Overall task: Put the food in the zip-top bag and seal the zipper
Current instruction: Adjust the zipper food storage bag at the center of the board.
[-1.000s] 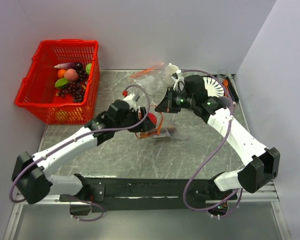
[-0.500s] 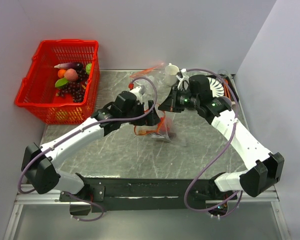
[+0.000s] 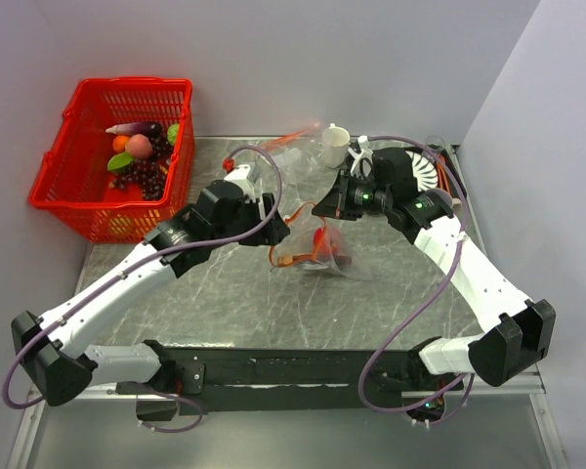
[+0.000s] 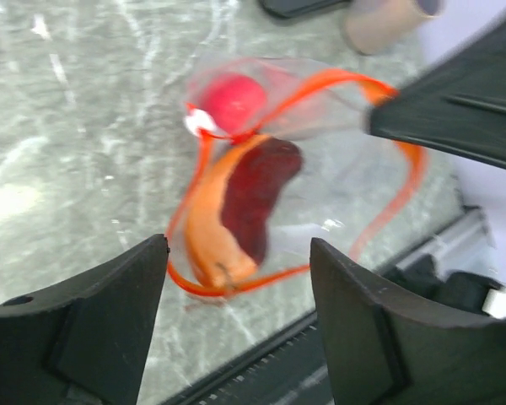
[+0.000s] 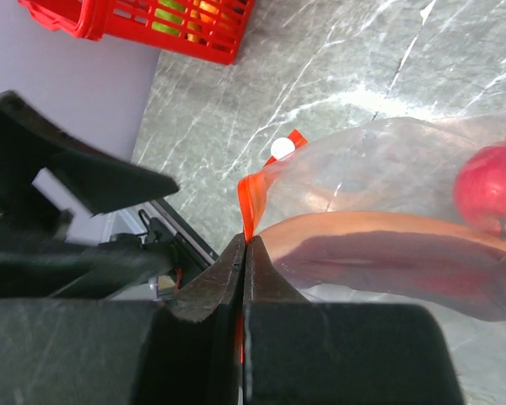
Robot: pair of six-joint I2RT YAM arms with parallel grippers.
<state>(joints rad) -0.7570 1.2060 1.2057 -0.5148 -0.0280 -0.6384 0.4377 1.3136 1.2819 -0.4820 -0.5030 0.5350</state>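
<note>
The clear zip-top bag [image 3: 334,256] hangs from my right gripper [image 3: 324,209], which is shut on the orange-red zipper strip [image 5: 247,211] at the mouth's corner. The mouth hangs open in a loop [image 4: 388,211]. Inside lie a red round fruit [image 4: 234,101], an orange-brown curved piece [image 4: 201,224] and a dark purple-red piece [image 4: 257,190]; they also show in the right wrist view, the fruit [image 5: 487,190] and the curved piece [image 5: 363,228]. My left gripper [image 3: 278,233] is open and empty, just left of the bag, its fingers [image 4: 93,312] apart above the table.
A red basket [image 3: 78,186] at the back left holds a peach, an eggplant and dark grapes. A white cup [image 3: 334,147], a second clear bag [image 3: 288,142] and a white ribbed plate [image 3: 425,171] stand at the back. Walls close both sides.
My left gripper carried the red fruit to the bag's mouth, let it go inside, and has drawn back to the left, open. The bag now sags lower. The right gripper holds its place.
</note>
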